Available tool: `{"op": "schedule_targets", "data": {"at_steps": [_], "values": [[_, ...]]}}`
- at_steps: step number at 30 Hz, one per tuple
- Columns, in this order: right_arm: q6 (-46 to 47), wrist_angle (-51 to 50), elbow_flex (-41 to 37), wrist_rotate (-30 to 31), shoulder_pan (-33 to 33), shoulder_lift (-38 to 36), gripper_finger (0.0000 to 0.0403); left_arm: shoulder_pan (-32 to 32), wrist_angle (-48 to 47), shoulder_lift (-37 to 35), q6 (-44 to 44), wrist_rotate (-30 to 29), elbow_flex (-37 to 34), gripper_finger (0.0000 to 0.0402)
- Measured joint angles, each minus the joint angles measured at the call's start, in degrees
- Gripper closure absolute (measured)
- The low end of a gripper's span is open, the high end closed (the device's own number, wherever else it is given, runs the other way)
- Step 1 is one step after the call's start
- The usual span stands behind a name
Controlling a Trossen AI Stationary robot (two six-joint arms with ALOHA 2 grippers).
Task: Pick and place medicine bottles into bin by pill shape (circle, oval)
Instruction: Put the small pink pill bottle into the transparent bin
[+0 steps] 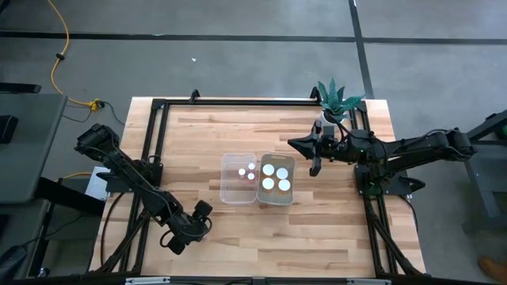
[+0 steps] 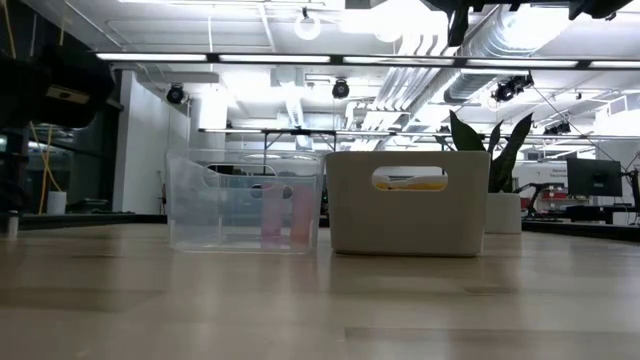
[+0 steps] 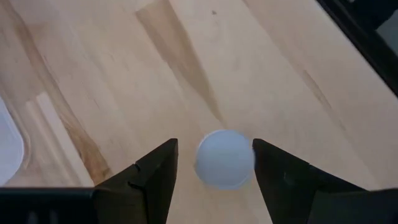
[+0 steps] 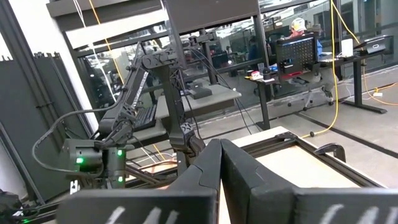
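Bottle [image 3: 225, 158] stands upright, cap up, between open left pincer [image 3: 214, 180] fingers.

No readable text, label, brand, number or sign shows in any view.

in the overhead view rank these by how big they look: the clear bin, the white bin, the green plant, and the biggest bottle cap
1. Clear bin and white bin: alike in footprint, too close to rank.
2. Green plant, leaf spread smaller than either bin.
3. Large bottle cap in the white bin, smallest.
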Motion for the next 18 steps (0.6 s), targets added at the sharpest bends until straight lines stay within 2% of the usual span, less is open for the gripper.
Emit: {"op": "schedule_targets", "data": {"at_steps": [18], "values": [[0.0,0.0,0.0,0.2,0.0,0.0,0.0402,0.0,0.3,0.0,2.6,1.1,0.0,0.0297]]}}
